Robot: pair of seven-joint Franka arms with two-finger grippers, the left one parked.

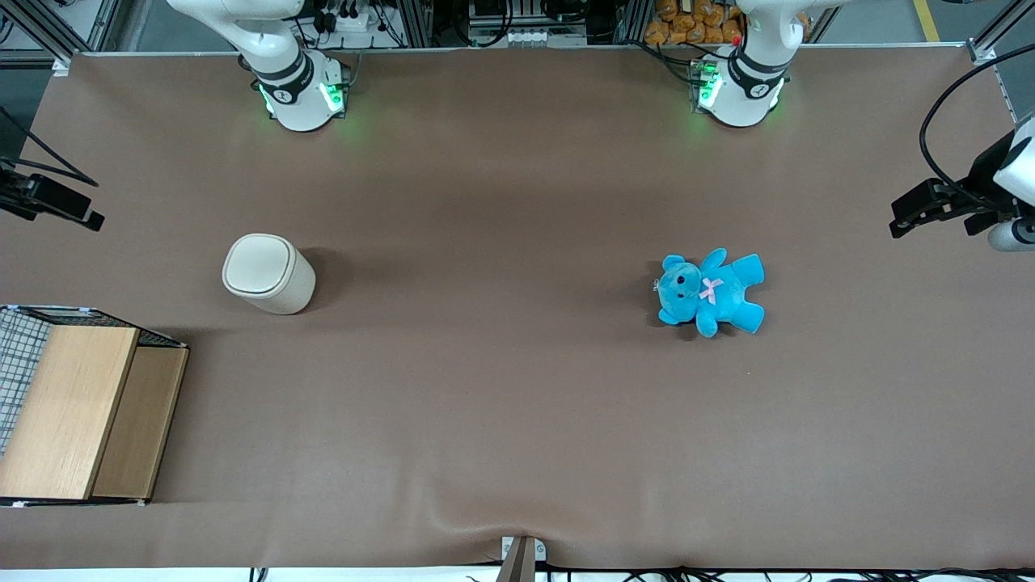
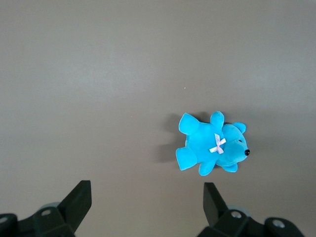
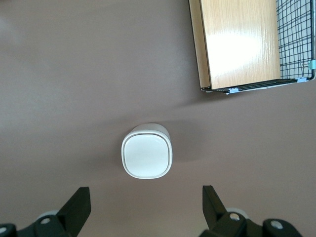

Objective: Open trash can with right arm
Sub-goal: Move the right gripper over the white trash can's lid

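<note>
**Lid closed, approach not yet begun**

The trash can [image 1: 269, 273] stands upright on the brown table [image 1: 517, 404], toward my end of it, and its pale flip lid [image 3: 147, 156] lies flat and closed. Nothing touches it. In my wrist view I look straight down on the lid, so I am high above the can and well apart from it.

My gripper [image 3: 143, 210] hangs in the air with the jaws wide apart and nothing between them; both black fingers [image 3: 76, 207] show at the edge of that view. In the front view my gripper [image 1: 48, 202] appears only at the frame edge, farther from the camera than the can.

I judge that the task is at its very start: this is the step of approach, and no opening work is done yet. The next move asks me to come down toward the lid and to meet it at the place where it can tip or be pushed. I cannot tell from here which edge has the hinge, so I must choose the contact with care.

The wooden box [image 1: 81, 412] with a wire grid [image 1: 18, 356] beside it lies nearer to the front camera than the can. The blue teddy [image 1: 710, 291] lies toward the parked arm's end, well apart.
</note>
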